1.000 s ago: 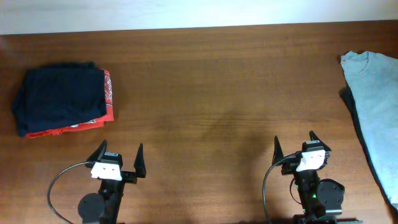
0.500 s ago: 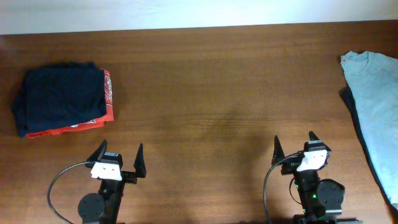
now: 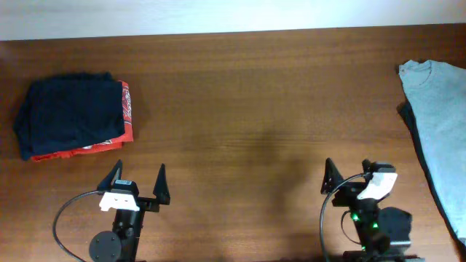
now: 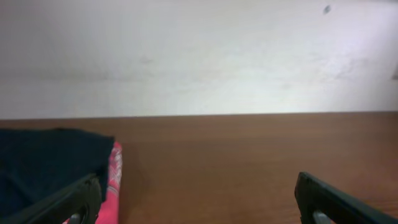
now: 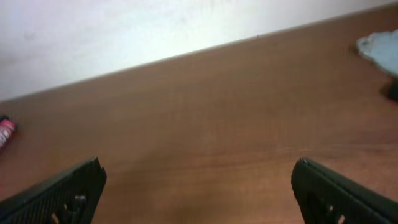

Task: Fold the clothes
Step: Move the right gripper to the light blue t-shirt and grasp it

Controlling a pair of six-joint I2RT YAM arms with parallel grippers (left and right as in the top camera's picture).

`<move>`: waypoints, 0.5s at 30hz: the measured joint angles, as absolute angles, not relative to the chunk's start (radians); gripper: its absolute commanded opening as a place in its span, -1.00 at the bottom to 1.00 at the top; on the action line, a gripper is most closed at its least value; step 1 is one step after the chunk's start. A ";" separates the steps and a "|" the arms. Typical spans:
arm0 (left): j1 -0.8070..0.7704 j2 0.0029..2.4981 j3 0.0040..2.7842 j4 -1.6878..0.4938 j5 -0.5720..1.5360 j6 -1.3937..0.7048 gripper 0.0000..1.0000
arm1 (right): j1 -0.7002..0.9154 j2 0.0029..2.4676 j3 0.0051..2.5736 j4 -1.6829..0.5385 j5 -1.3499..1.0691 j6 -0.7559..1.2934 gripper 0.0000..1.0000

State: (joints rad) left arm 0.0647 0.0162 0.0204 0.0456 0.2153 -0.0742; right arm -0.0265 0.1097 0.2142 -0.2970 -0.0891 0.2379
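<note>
Overhead gets the whole wooden table [image 3: 240, 94]: the pale T-shirt [image 3: 440, 124] lies unfolded at the far right edge, running out of shot, well apart from the folded navy and red pile [image 3: 69, 116] at far left. Right wrist cam only catches a corner of the T-shirt [image 5: 379, 45], left wrist cam only the pile's edge [image 4: 56, 165]. Left gripper [image 3: 138, 179] and right gripper [image 3: 351, 177] sit at the near side, jaws wide apart, nothing in them.

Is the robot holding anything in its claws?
No, nothing. The left claw and the right claw are both open and empty. The grey-blue T-shirt lies untouched, far off to the right.
</note>
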 measured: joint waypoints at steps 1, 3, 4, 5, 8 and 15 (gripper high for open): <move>0.065 0.020 0.025 0.045 0.221 -0.078 0.98 | -0.027 0.149 0.255 -0.306 -0.086 0.228 0.97; 0.065 0.049 0.057 0.042 0.231 -0.089 0.98 | -0.027 0.252 0.348 -0.312 -0.083 0.204 0.98; 0.065 0.079 0.086 0.033 0.235 -0.092 0.98 | -0.027 0.310 0.398 -0.322 -0.081 0.197 0.98; 0.064 0.113 0.119 0.020 0.237 -0.096 0.98 | -0.027 0.371 0.450 -0.335 -0.079 0.191 0.97; 0.064 0.270 0.259 -0.021 0.252 -0.100 0.98 | -0.027 0.579 0.622 -0.411 -0.078 0.179 0.98; 0.064 0.763 0.662 -0.126 0.355 -0.104 0.98 | -0.027 1.069 1.103 -0.733 -0.079 0.172 0.97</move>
